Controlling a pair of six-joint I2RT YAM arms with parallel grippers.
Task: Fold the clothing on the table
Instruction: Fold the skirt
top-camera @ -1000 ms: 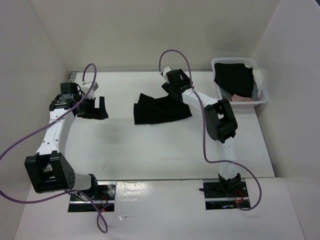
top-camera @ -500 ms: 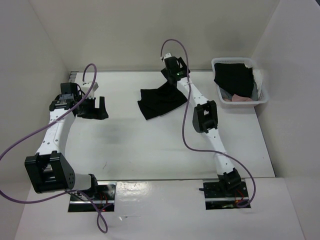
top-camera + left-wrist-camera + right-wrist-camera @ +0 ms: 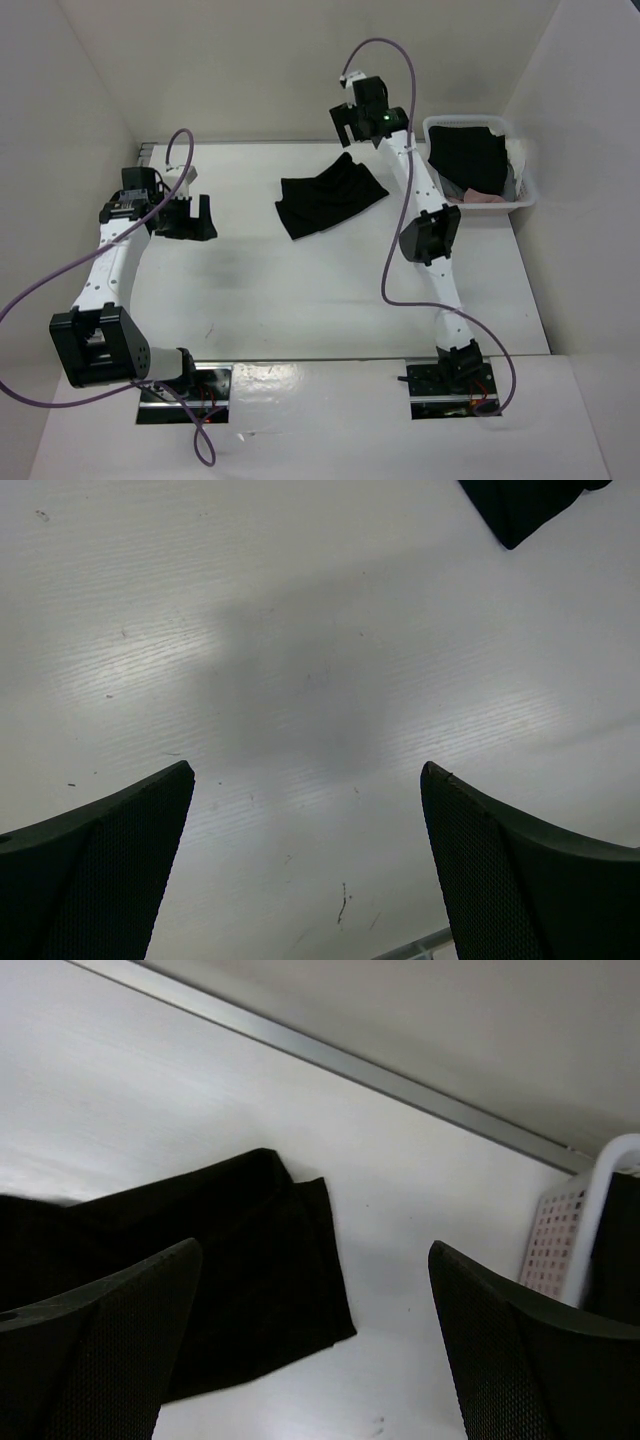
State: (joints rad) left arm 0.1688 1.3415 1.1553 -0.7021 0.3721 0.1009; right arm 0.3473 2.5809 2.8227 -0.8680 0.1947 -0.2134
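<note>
even, bright overhead light, soft shadows on the white table [image 3: 300, 290], wrist views slightly blurred

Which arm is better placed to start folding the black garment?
Right. The right gripper hangs open by the far edge of the clothing, which shows in its wrist view; the left gripper, also open, sits apart over the table.

Plain black clothing [image 3: 331, 194], white table [image 3: 300, 290], white basket [image 3: 528, 190]

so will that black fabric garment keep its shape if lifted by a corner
Probably not: the black fabric garment lies rumpled in overlapping layers, so it likely droops. Pushed, it would probably bunch, not slide whole.
</note>
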